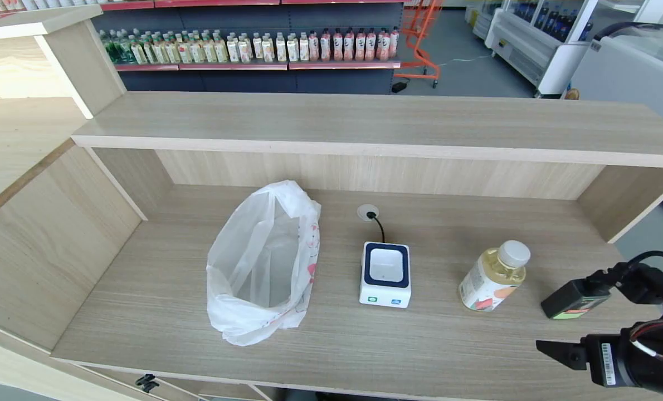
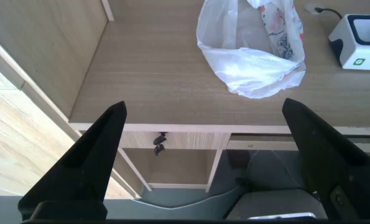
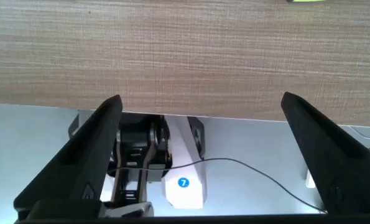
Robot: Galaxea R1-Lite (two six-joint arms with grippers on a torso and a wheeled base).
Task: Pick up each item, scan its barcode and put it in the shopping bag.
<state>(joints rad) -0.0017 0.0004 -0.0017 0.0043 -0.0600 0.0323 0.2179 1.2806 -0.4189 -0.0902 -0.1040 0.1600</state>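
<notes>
1. Desk (image 1: 448,356): light wood-grain surface inside a recess, with a raised ledge along the far side and side walls at left and right.

2. Shopping bag (image 1: 262,267): translucent white plastic with red print. It lies left of centre, mouth open. Nothing can be made out inside.

3. Scanner (image 1: 385,273): white box with a dark-framed window on top, just right of the bag and apart from it. A black cable (image 1: 378,225) runs from its far side to a round port (image 1: 367,211) in the desk.

4. Bottle (image 1: 493,278): pale yellow drink, white cap, printed label. It stands on the desk to the right of the scanner, well apart from the bag and untouched by either arm.

5. Left end effector (image 2: 204,106): fingers spread wide, gripping nothing. It hangs over the desk's near edge, on the near-left side of the bag.

6. Right end effector (image 3: 201,102): fingers spread wide, gripping nothing. It sits at the near edge of the desk on the right, nearer than the bottle and apart from it.

7. Background: a store shelf (image 1: 253,47) lined with bottled drinks beyond the ledge.
</notes>
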